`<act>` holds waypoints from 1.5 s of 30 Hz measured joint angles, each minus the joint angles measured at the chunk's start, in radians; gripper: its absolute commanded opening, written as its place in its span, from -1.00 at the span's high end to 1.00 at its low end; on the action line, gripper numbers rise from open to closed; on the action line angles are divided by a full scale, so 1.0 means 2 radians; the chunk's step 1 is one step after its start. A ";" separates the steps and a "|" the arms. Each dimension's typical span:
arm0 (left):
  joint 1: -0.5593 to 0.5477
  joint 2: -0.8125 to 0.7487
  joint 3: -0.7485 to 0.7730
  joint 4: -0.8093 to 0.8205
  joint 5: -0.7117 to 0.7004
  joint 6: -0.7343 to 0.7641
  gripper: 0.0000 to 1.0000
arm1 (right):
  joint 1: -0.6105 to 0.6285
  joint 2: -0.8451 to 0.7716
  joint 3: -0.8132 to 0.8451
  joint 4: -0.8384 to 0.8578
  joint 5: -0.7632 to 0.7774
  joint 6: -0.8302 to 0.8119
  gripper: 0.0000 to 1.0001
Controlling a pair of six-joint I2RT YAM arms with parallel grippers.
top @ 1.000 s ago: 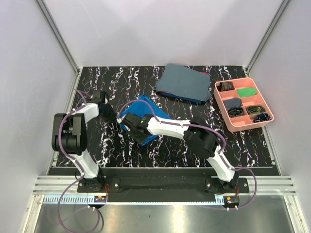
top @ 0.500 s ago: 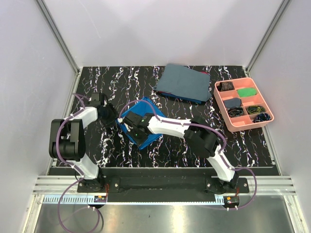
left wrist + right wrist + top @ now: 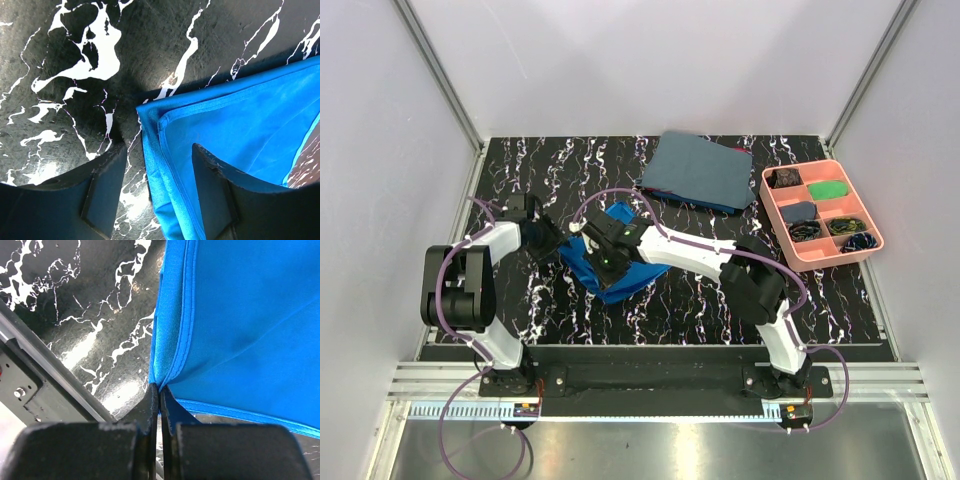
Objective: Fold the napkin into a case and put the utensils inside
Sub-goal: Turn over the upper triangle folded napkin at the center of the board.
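The bright blue napkin (image 3: 632, 276) lies folded in layers on the black marbled table, left of centre. My right gripper (image 3: 604, 254) reaches over it and is shut on a hemmed edge (image 3: 170, 360) of the napkin (image 3: 240, 315), holding that edge off the table. My left gripper (image 3: 558, 246) sits at the napkin's left corner. It is open, its fingers (image 3: 102, 192) standing either side of the layered corner of the napkin (image 3: 240, 130) without pinching it. No utensils show in any view, and no narrow case shows.
A larger dull grey-blue cloth (image 3: 698, 170) lies at the back centre. A pink compartment tray (image 3: 836, 259) with small items stands at the right. The table's near edge and metal rail (image 3: 30, 385) run close below the right gripper.
My left gripper has opened and let go of the napkin corner. My right gripper has risen a little with the napkin's edge.
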 measured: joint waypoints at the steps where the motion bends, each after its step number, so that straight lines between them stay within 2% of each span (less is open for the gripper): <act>1: 0.000 0.000 -0.001 0.002 0.000 -0.002 -0.20 | 0.000 0.000 0.000 0.000 -0.002 0.001 1.00; 5: 0.000 0.000 -0.004 0.008 0.000 -0.006 -0.15 | 0.000 0.000 0.000 -0.001 -0.012 0.005 1.00; 9: 0.000 0.000 -0.005 0.013 0.001 -0.007 -0.15 | 0.000 0.000 0.000 -0.002 -0.023 0.005 0.72; 10: 0.000 0.000 -0.005 0.013 0.000 -0.007 -0.15 | 0.000 0.000 0.000 -0.003 -0.025 0.005 0.57; 12: 0.000 0.000 -0.005 0.013 0.000 -0.007 -0.15 | 0.001 0.003 0.004 -0.008 -0.023 0.004 0.50; 16: 0.000 -0.001 -0.005 0.012 -0.002 -0.007 -0.15 | 0.008 0.020 0.018 -0.025 -0.014 -0.001 0.22; 19: 0.000 -0.003 -0.006 0.010 -0.005 -0.004 -0.14 | 0.019 0.028 0.021 -0.039 0.006 -0.005 0.08; 29: 0.012 -0.014 -0.015 0.000 -0.013 0.001 -0.07 | 0.050 0.030 0.043 -0.065 0.069 -0.022 0.00; 45: 0.024 -0.015 -0.015 -0.001 -0.007 0.001 -0.06 | 0.055 0.082 0.076 -0.060 0.069 -0.068 0.07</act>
